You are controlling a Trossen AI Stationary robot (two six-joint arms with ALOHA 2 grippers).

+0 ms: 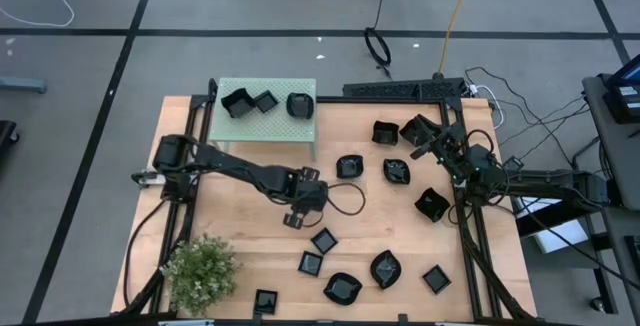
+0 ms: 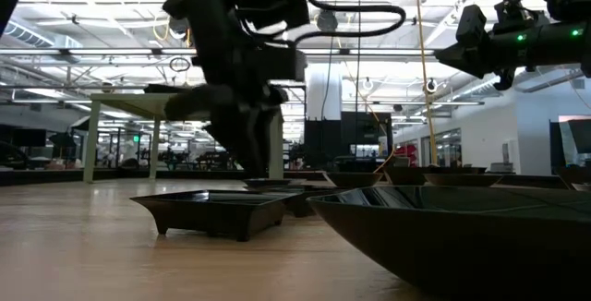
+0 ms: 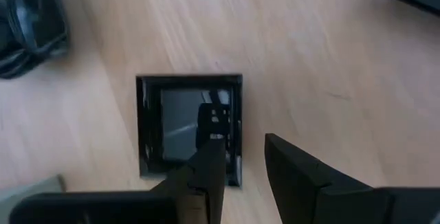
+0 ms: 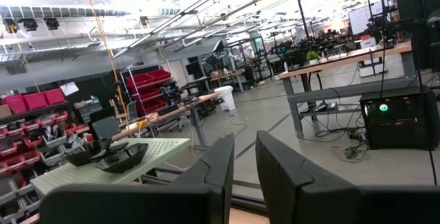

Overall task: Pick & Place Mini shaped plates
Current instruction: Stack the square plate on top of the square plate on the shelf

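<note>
From above, small black plates (image 1: pixel 385 268) lay spread over the pale wooden desk (image 1: pixel 240 226), three more on a green stand (image 1: pixel 266 116). The left tool (image 1: pixel 293 219) hung over a square plate (image 1: pixel 292 220).

Low down, a bright hall showed.

Its camera showed fingers (image 3: pixel 208 176) apart around that plate's (image 3: pixel 189 128) rim.

The right tool (image 4: pixel 244 157) was slightly open, holding nothing. No writing could be read.

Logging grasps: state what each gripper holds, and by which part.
Left gripper straddles the rim of a square plate lying on the table; whether it grips cannot be told. Right gripper is raised, holding nothing.
</note>
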